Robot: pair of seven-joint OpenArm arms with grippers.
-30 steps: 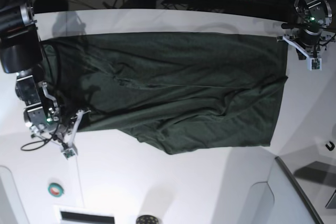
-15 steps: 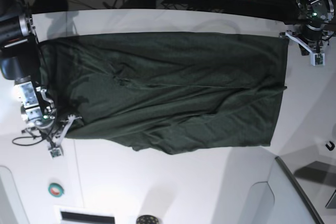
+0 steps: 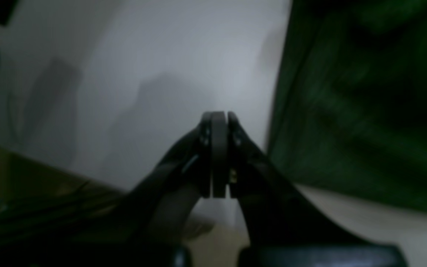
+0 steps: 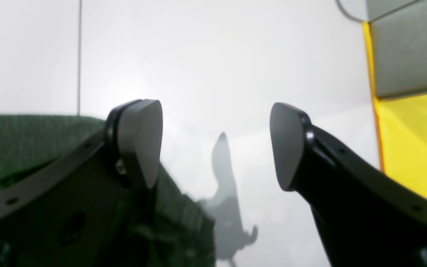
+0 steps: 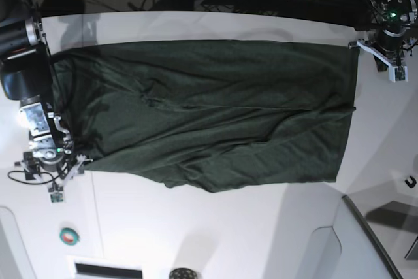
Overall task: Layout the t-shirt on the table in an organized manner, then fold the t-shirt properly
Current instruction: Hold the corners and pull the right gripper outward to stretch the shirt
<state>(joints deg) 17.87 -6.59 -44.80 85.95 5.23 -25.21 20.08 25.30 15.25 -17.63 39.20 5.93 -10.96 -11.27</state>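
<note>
Lying flat on the big smooth white table (image 5: pixel 215 227) is the dark green wrinkly t-shirt (image 5: pixel 209 112). The right gripper (image 4: pixel 215 144) is standing wide apart, holding nothing; the left gripper (image 3: pixel 219 155) is squeezing together, empty.

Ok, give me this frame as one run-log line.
stage: layout | t-shirt: spread on table, wrinkled | right gripper: open, empty, at shirt edge | left gripper: shut, empty, beside shirt

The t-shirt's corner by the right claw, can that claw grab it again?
Probably yes: the right claw is open, just off the t-shirt edge, with only bare table between.
</note>
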